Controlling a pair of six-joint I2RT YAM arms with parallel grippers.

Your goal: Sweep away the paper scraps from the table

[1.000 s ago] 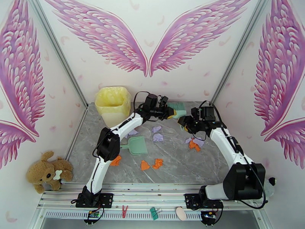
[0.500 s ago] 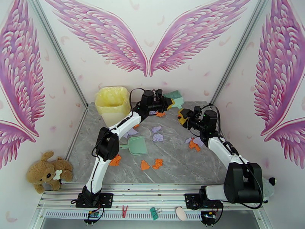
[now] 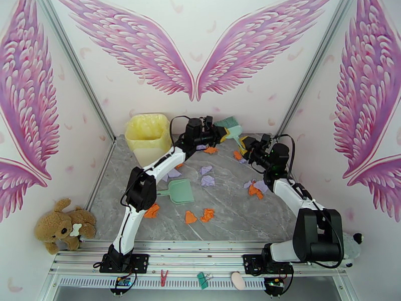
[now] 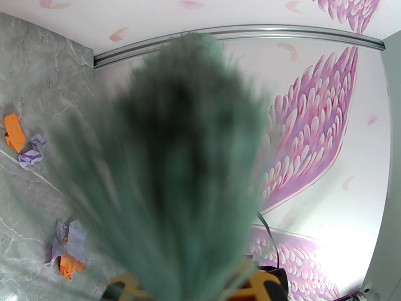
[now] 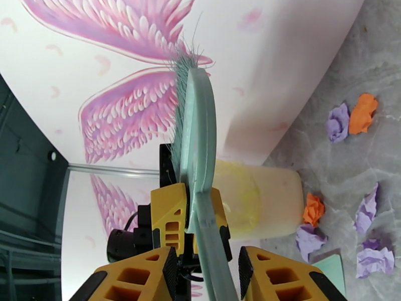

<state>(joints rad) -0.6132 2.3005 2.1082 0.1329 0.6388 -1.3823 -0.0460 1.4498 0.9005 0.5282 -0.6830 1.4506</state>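
A mint-green brush (image 3: 230, 127) hangs above the back of the table (image 3: 235, 221), and my left gripper (image 3: 224, 132) is shut on it near the head. The bristles (image 4: 185, 161) blur across the left wrist view. My right gripper (image 3: 244, 144) is at the brush's handle. In the right wrist view the handle (image 5: 198, 126) runs between the right gripper's (image 5: 205, 277) yellow fingers with small gaps on both sides, so it stands open around it. Orange and lavender paper scraps lie scattered: orange ones (image 3: 191, 217) at the front, lavender ones (image 3: 207, 180) mid-table, a mixed cluster (image 3: 255, 191) on the right.
A mint-green dustpan (image 3: 181, 190) lies flat left of centre. A yellow-lined bin (image 3: 148, 136) stands in the back left corner. More scraps (image 3: 211, 150) sit under the raised brush. A teddy bear (image 3: 64, 226) sits outside the table's left edge.
The left gripper lifted the brush up and toward the back wall. The right gripper rose and moved back to the brush handle, its jaws narrowing around it.
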